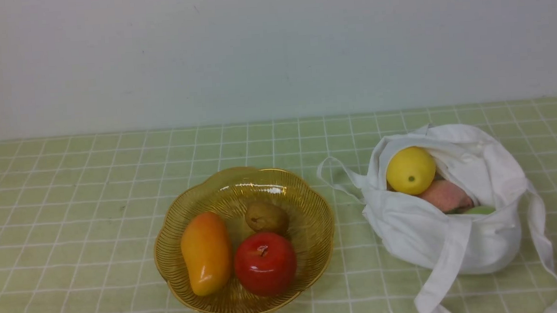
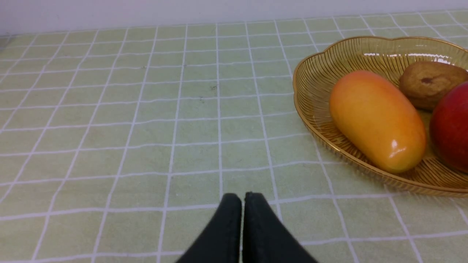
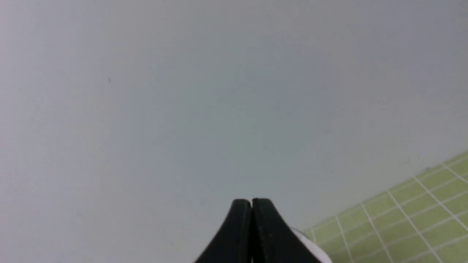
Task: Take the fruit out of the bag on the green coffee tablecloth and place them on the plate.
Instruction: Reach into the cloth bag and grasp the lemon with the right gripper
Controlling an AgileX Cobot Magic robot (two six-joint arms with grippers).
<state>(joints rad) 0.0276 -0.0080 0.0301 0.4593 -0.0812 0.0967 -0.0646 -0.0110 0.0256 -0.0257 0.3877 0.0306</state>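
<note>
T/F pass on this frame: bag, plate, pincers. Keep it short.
1. The lemon lies in the white bag. True.
2. The amber plate holds four fruits. False: three, a mango, a red apple and a brown fruit.
3. Both pincers are shut. True: the left pincer and right pincer have their fingers together.
4. The bag stands on the plate's left. False: on its right in the front view.
5. The left pincer grips the mango. False: it holds nothing.

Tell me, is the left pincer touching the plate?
Apart. The left wrist view shows bare tablecloth between the shut left pincer and the plate.
</note>
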